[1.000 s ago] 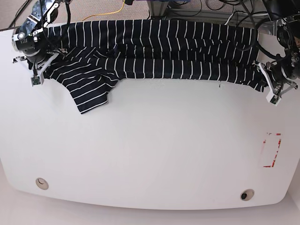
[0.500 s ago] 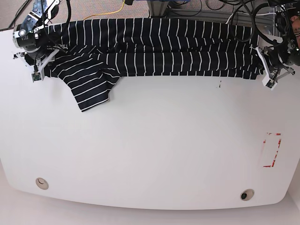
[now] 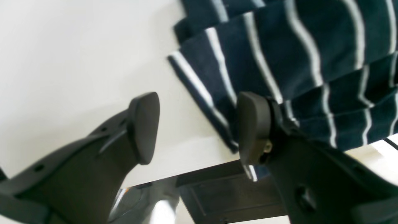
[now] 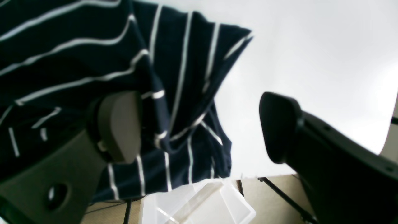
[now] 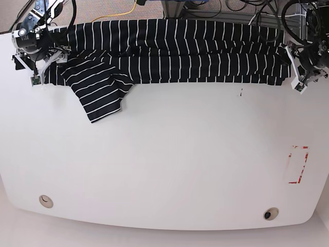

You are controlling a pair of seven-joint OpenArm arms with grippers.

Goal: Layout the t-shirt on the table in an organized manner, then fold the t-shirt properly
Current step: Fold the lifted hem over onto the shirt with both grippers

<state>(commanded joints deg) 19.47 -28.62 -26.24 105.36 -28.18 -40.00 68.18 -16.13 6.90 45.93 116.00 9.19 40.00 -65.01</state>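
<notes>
Base view: the t-shirt [image 5: 175,51] lies bunched in a long band along the far edge of the table [image 5: 169,170], its long axis running side to side, with one sleeve [image 5: 97,95] splayed toward the near side. The left gripper [image 5: 299,77] sits at one end of the band and the right gripper [image 5: 40,72] at the other. Cables [image 5: 241,7] crowd the floor behind. A red outline mark [image 5: 298,164] and two round holes [image 5: 271,213] mark the glossy white top.

Left wrist view: the left gripper [image 3: 199,127] is spread wide with nothing between its fingers; soft striped fabric [image 3: 298,62] lies beside one pad [image 3: 253,124], and the table's edge shows below.

Right wrist view: the right gripper [image 4: 199,127] is likewise spread apart; the shirt's corner [image 4: 174,93] hangs over the table edge beside one pad [image 4: 119,124]. A clear plastic bin [image 4: 199,205] sits below.
</notes>
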